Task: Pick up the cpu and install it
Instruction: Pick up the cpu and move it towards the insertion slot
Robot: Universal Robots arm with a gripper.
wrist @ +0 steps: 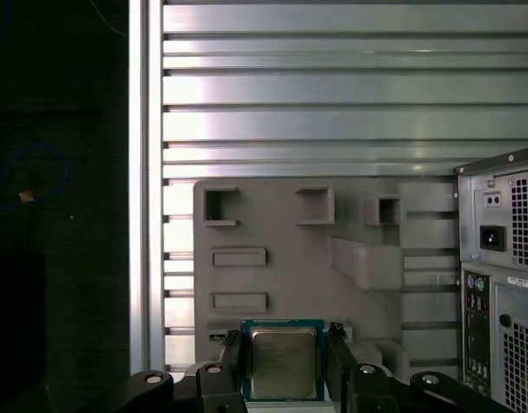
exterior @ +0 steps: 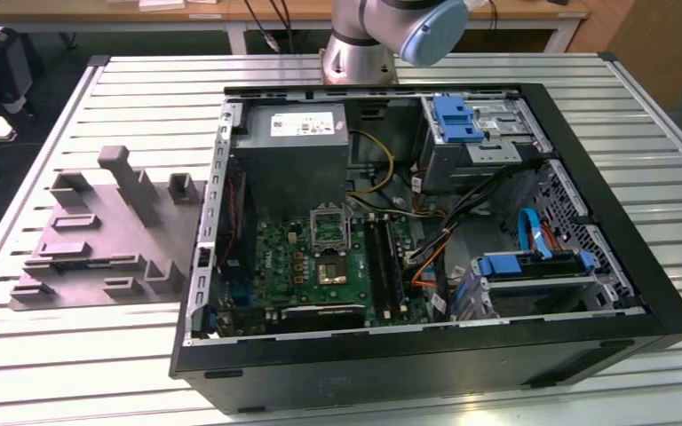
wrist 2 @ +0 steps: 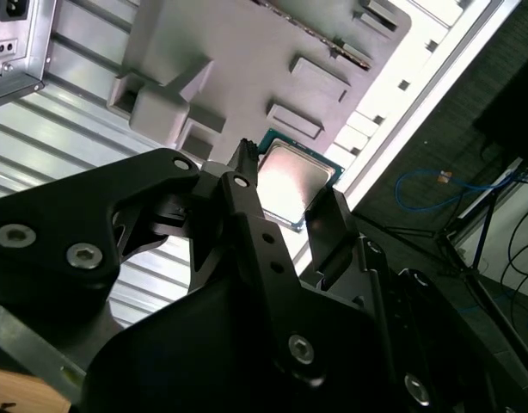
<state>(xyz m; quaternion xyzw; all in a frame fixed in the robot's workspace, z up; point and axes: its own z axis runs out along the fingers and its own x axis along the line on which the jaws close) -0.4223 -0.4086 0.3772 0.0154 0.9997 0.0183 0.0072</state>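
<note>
The cpu, a small square chip with a silvery metal top and green rim, sits between my gripper's two black fingers. The gripper is shut on it from two opposite sides. In the second wrist view the cpu shows again in the gripper, held well above the grey fixture plate. In the exterior view the arm rises at the far side of the table. The motherboard's socket lies in the open computer case, with its silver frame flipped up.
The grey fixture plate with raised blocks lies at the exterior view's left of the case. Inside the case are a grey power-supply box, black memory sticks, cables and blue drive brackets. The slatted metal table ends at an edge.
</note>
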